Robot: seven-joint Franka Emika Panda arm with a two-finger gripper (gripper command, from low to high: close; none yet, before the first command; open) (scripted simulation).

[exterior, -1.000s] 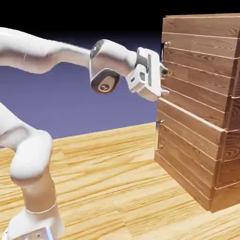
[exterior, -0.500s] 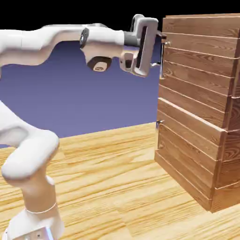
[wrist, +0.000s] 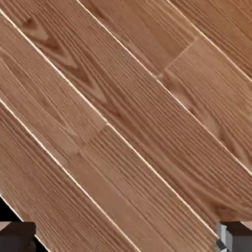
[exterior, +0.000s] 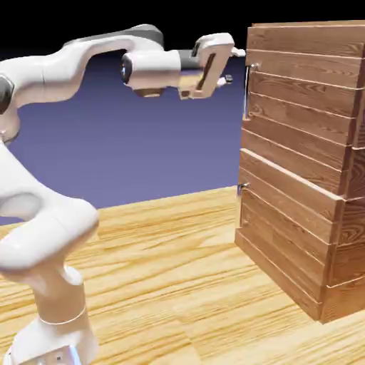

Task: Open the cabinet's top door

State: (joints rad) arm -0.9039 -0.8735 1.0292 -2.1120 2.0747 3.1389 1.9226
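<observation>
Hanging high beside the cabinet's upper corner, the jaws stand apart with nothing between them: in the hand view the two grey fingertips sit at opposite bottom corners, and only wood fills the space between. That view is taken up by brown planks running diagonally, split by thin pale seams, close enough that no handle shows in it. In the exterior view the white hand is tilted, its fingers aimed toward the cabinet and ending just short of the front face, near the top end of the handle; whether a fingertip touches the wood cannot be told. The top door is the upper panel of horizontal planks, and it lies flush with the cabinet's body. Its handle, a thin vertical silver bar, runs along the edge nearest the arm, below and just to the right of the fingers. Beneath it the lower door carries its own small handle at its top corner. The cabinet stands on the pale wooden bench, and the white arm arches over from the lower left.
</observation>
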